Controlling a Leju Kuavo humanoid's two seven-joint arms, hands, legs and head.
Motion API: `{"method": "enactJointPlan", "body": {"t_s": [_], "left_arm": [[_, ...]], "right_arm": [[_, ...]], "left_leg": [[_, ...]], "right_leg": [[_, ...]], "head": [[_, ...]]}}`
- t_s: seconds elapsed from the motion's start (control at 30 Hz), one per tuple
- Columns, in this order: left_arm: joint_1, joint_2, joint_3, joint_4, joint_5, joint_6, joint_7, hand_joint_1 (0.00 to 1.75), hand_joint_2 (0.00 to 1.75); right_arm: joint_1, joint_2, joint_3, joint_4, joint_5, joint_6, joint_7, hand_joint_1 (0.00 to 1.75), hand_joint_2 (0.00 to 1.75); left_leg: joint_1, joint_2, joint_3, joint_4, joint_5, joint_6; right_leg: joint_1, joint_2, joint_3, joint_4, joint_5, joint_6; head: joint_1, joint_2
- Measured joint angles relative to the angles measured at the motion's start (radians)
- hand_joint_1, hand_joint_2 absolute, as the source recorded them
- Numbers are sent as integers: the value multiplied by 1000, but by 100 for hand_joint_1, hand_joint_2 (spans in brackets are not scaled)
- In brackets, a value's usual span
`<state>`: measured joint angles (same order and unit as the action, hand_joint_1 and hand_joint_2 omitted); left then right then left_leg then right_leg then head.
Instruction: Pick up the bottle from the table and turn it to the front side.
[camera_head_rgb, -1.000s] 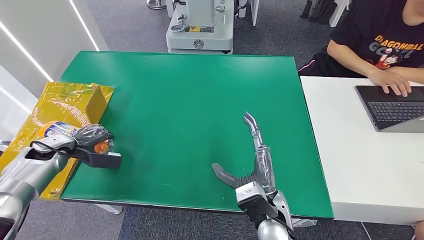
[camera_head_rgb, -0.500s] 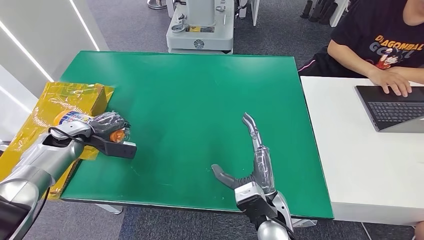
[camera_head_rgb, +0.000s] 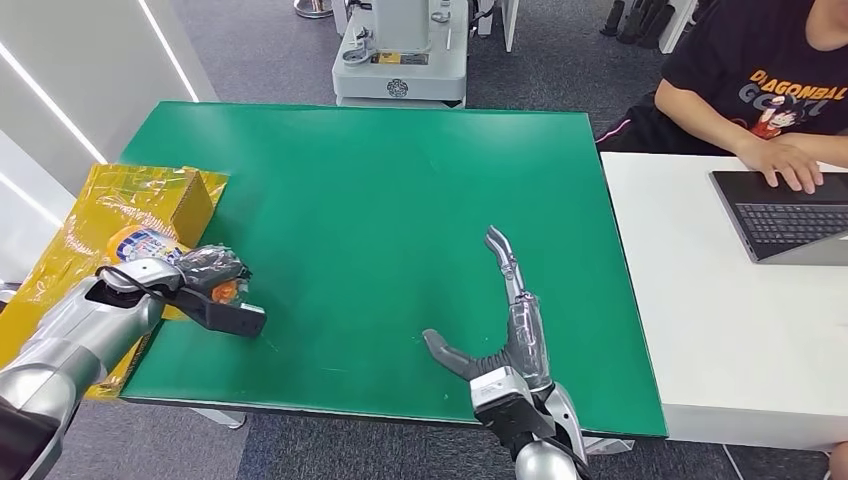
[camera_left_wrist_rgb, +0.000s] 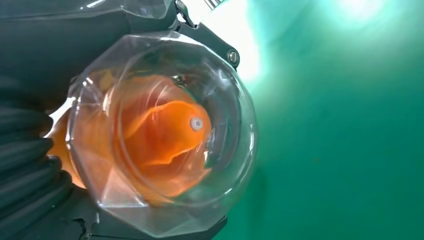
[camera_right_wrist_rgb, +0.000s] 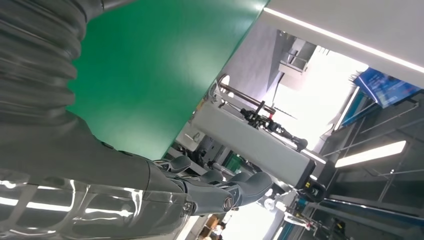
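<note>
Head view: clear bottle (camera_head_rgb: 150, 247) with orange liquid and a blue-white label lies sideways at the green table's (camera_head_rgb: 400, 200) left edge, gripped by left hand (camera_head_rgb: 205, 275). Right hand (camera_head_rgb: 505, 320) hovers above the table, fingers extended, empty.

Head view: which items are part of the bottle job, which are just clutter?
Job:
- bottle, orange liquid, gripped by the left hand
- green table, bare work surface
- right hand, open, over the table

Clutter:
- yellow box at the table's left edge
- grey machine beyond the table
- person typing on a laptop, white table
</note>
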<state>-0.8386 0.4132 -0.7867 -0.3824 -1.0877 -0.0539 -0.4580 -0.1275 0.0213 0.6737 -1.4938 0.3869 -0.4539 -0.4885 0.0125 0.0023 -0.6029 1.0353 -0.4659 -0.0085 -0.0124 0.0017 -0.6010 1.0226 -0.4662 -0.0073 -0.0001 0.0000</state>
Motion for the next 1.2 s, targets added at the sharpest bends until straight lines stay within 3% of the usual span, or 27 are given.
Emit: {"method": "enactJointPlan", "body": {"t_s": [0.33,0.37,0.47,0.5,0.8,1.2], "left_arm": [[9,26,-29,11,-9,14,8,175,175],[11,26,-29,11,-7,15,8,167,175],[17,23,-30,11,4,20,7,36,175],[19,21,-30,11,10,21,10,0,175],[24,9,-30,11,38,26,38,0,175],[36,31,-30,11,49,50,20,0,175]], "right_arm": [[-1,0,0,2,-4,-2,-4,0,175],[-1,0,0,2,-4,-1,-4,0,175],[-1,0,0,2,-4,0,-5,0,175],[-1,0,0,3,-4,0,-5,0,175],[-1,0,0,3,0,3,-4,0,175],[-9,0,0,17,-3,11,-5,0,175]], "left_leg": [[0,0,0,0,0,0],[0,0,0,0,0,0],[0,0,0,0,0,0],[0,0,0,0,0,0],[0,0,1,0,0,0],[0,0,2,-1,0,0]], "right_leg": [[0,0,0,0,0,0],[0,0,0,0,0,0],[0,0,0,0,0,0],[0,0,0,0,0,0],[0,0,1,0,0,0],[0,0,2,1,0,0]], "head": [[0,0],[0,0],[0,0],[0,0],[0,0],[0,0]]}}
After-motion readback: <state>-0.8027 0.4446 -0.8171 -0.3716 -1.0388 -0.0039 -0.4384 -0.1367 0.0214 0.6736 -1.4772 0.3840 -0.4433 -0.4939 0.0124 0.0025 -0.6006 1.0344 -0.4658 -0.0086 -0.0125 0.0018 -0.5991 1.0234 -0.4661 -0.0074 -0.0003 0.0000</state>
